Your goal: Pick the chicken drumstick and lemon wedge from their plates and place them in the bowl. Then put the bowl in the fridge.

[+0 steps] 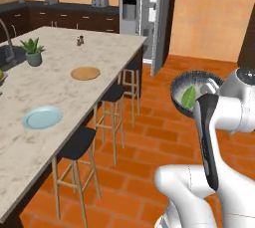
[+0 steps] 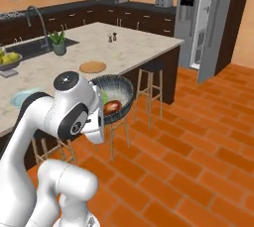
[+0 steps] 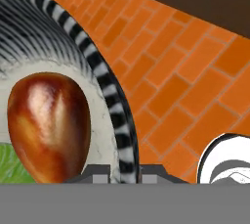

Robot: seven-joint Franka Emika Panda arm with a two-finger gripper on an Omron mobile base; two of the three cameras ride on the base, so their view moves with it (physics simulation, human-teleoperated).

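Two bare plates, one blue [image 1: 42, 117] and one wooden [image 1: 85, 73], are left on the table [image 1: 60, 92]. To their right, the bowl [image 2: 115, 98], containing the lemon wedge [image 1: 189, 96] and chicken drumstick [image 3: 49, 125], is clamped at its rim by the fingers [image 3: 124, 173], above the floor [image 2: 188, 137]. The fridge [image 2: 206, 23] is seen open.

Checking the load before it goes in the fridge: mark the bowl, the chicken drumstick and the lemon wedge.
bowl [image 2: 125, 103]: right base view, on its dark striped outer rim.
chicken drumstick [image 3: 49, 125]: hand view, on the rounded meaty end.
lemon wedge [image 1: 189, 97]: left base view, on the middle of the green wedge inside the bowl.
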